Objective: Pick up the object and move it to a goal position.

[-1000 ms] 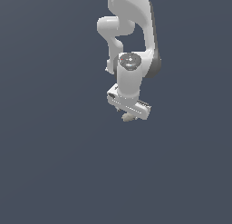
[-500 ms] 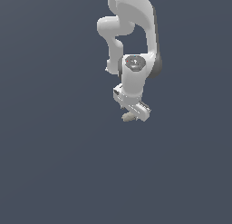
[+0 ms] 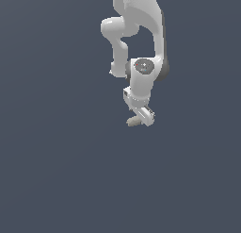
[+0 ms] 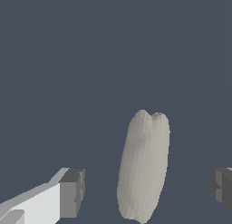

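The white two-fingered robot gripper (image 4: 145, 187) stands with its jaws spread wide apart. In the wrist view, one dark grey finger pad (image 4: 72, 192) and the other (image 4: 220, 187) sit on either side of the frame, with clear gaps between each pad and what lies between them. Neither pad touches it.

Between the fingers lies the object, a small elongated, lumpy beige-grey stone-like piece with a matte surface (image 4: 144, 166). It has a slight notch at one end and lies lengthwise across the line that joins the two pads, nearer to neither pad by any marked degree.

In the exterior view the gripper (image 3: 139, 118) points downward from the white jointed arm (image 3: 141, 34), and the beige-grey piece (image 3: 133, 121) shows at the fingertips, protruding toward the exterior view's left. Whether it rests on the plain dark blue-grey ground (image 3: 56, 170) cannot be told.
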Tool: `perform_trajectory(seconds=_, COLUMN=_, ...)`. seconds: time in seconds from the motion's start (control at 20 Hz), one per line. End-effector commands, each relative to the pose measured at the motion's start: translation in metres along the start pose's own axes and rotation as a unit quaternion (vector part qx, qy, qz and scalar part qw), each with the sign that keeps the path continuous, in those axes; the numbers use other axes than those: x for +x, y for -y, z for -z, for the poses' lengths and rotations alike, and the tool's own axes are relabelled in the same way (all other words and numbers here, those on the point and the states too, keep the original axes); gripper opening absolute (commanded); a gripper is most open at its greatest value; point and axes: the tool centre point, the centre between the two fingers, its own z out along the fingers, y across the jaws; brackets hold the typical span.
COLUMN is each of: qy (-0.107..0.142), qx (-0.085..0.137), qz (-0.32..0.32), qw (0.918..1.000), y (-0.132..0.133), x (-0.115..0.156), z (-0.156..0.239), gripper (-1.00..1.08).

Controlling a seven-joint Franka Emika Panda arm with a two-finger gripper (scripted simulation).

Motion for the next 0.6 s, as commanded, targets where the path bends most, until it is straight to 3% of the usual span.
perform_trajectory(seconds=0.0, qy=-0.002, qx=0.0, qz=-0.025, qw=0.9997, y=-0.003, x=-0.005, z=-0.003, gripper=1.0)
perform_trajectory(seconds=0.55, qy=-0.006, qx=0.0, qz=-0.085, qw=0.9963, y=-0.01, x=-0.016, z=-0.012, gripper=1.0)
